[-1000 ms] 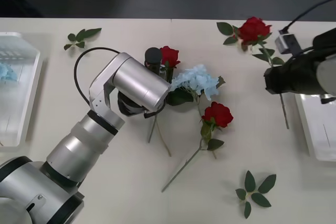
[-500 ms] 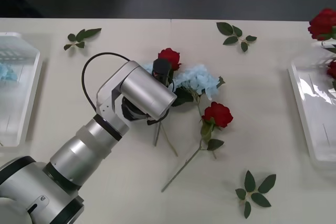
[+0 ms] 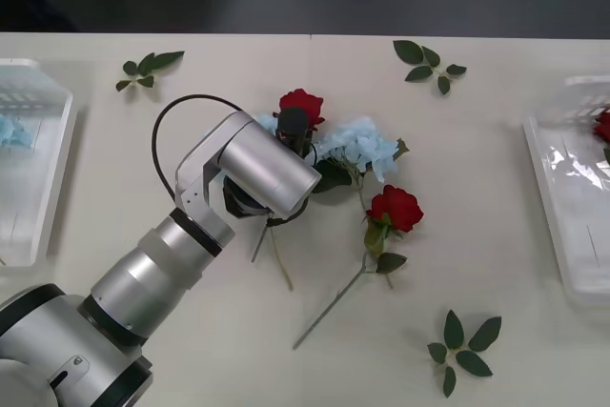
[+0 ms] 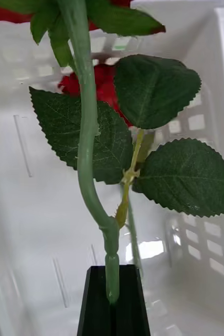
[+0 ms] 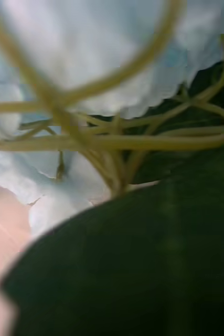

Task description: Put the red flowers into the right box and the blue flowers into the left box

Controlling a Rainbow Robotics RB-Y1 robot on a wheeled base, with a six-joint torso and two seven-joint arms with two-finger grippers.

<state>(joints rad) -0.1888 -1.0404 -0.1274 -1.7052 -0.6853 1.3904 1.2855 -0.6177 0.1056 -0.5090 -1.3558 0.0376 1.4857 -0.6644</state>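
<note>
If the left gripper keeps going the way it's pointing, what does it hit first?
Most likely the blue flower: the left gripper is aimed into the flower cluster mid-table, pale petals and a dark leaf right before its camera. Depth is hard to judge.

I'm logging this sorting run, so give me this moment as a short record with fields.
left gripper: at the central flower pile, close over a blue flower
right gripper: shut on a red flower's stem, over the right box
on table: two red flowers, leaf sprigs
left box: holds a blue flower
right box: holds a red flower
</note>
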